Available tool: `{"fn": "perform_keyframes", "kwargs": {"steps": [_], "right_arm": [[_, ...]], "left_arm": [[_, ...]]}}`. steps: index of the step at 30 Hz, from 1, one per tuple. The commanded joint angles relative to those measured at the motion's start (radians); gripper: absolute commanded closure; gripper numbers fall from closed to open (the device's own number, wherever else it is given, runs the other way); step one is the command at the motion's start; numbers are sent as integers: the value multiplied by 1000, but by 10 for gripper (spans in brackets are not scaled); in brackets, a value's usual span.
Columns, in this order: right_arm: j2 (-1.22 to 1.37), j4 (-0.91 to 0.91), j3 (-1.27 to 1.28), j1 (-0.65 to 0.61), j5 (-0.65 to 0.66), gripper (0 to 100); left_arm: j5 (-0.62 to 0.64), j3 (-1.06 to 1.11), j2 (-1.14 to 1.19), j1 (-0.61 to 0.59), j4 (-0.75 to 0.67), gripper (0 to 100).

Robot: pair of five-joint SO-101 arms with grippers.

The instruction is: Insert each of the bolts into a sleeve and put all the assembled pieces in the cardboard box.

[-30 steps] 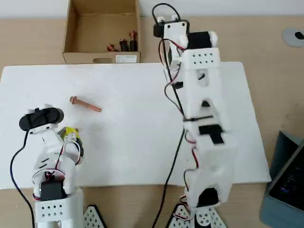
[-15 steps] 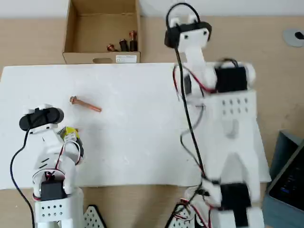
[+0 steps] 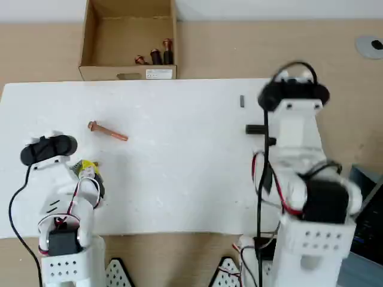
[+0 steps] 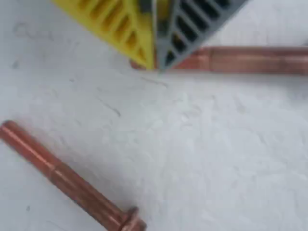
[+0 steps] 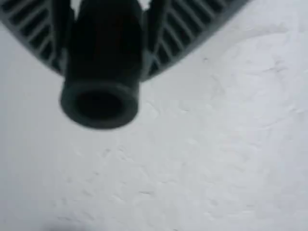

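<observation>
Copper first: logged one bolt (image 3: 108,131) loose on the white mat (image 3: 179,179) at 10 o'clock, well apart from the cardboard box (image 3: 108,73) at 11. Found assembled pieces (image 3: 155,57) inside it, against the near wall. Saw the left gripper (image 4: 156,65) at 8 o'clock, tips pressed together over a second bolt (image 4: 250,59); could not confirm contact. Found the right gripper (image 5: 103,57) at 3 o'clock clamped on a black sleeve (image 5: 100,103). Noted a small dark piece (image 3: 242,101) on the mat at 1 o'clock, just beyond that sleeve.
</observation>
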Motion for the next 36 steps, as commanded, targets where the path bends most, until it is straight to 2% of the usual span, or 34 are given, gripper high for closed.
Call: {"fn": "perform_keyframes", "kwargs": {"steps": [1, 5, 9, 20, 28, 31, 36], "right_arm": [[-110, -37, 96, 24, -11, 989], [-179, -68, 171, 44, -14, 989], [-206, -94, 205, 74, -14, 989], [-211, -94, 225, 173, -15, 989], [-211, -94, 225, 222, -17, 989], [-211, -94, 225, 231, -17, 989], [-211, -94, 225, 231, -17, 989]], "left_arm": [[21, -140, -7, -2, 91, 999], [25, -238, 19, -2, 135, 999], [38, -345, 176, -2, 133, 999], [287, -830, 914, -2, 137, 999], [466, -1131, 1337, -2, 143, 999], [539, -1235, 1489, -2, 181, 999], [624, -1456, 1742, -2, 322, 999]]}}
